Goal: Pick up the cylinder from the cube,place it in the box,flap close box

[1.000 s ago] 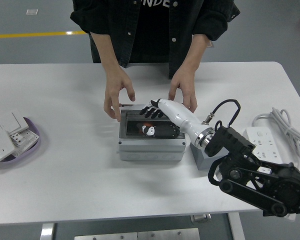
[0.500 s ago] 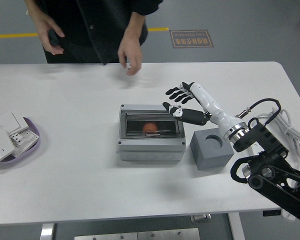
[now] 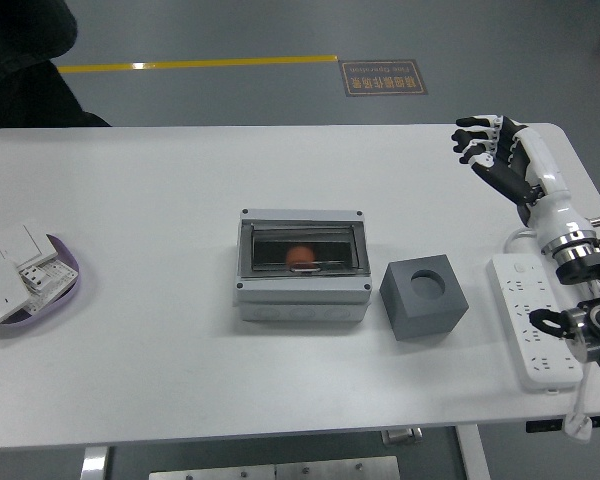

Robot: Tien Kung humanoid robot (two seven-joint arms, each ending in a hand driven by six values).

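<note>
Spreading loosely and grasping nothing, the fingers (image 3: 477, 140) of the right hand (image 3: 500, 155) hover over the table's (image 3: 160, 340) far right corner, clear of the work, likely because its part is finished. Cylinder (image 3: 300, 255): orange, lying inside the box (image 3: 302, 298) under the lowered clear flap (image 3: 302, 245); cube (image 3: 424, 298) just right of the box, socket vacant. Changes from half a second ago: hand withdrawn from beside the box; person's hands gone from the far edge.
</note>
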